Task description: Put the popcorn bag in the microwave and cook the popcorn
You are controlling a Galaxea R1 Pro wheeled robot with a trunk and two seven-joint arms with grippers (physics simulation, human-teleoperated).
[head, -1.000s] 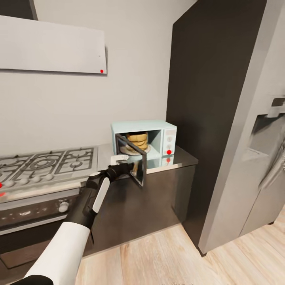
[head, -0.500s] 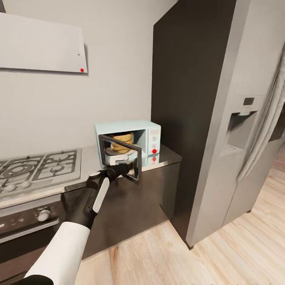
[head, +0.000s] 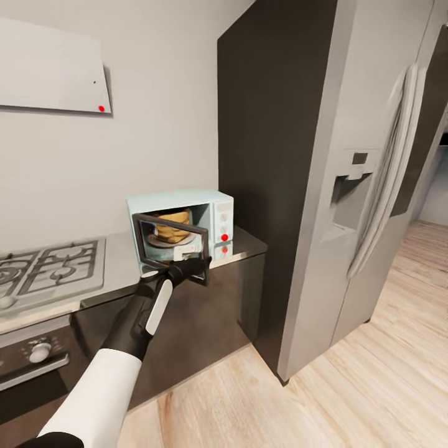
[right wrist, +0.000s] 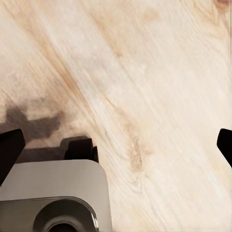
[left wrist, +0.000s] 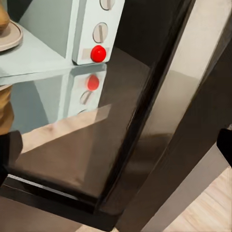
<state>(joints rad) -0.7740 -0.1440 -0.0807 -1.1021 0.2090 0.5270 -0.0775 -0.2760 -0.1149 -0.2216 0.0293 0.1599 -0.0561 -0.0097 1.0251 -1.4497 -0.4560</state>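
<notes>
Nearest, the right gripper (right wrist: pixel 116 140) hangs over the wood floor (right wrist: pixel 159 72) with its dark fingertips at the far edges of the wrist view, so its jaws stand wide apart and hold nothing.

Further out, the left arm reaches over the counter's front to the microwave's door (head: pixel 177 249). The left gripper (head: pixel 198 266) sits at the door's lower outer corner; whether its jaws are spread or closed I cannot tell, as the fingers barely show in either view. It seems to be pressing on the door rather than gripping it.

Beyond that, the door stands partly open, angled out from the microwave (head: pixel 180 227) on the countertop (head: pixel 246 242). Through the gap the bag (head: pixel 169 227) stands upright on the turntable (left wrist: pixel 9 36) inside the cavity.

So the fetching and loading look done. What remains, by my reading, is to swing the door fully shut, then start the heating at the panel, likely by the red button (left wrist: pixel 98 53), and wait for the popcorn to cook.
</notes>
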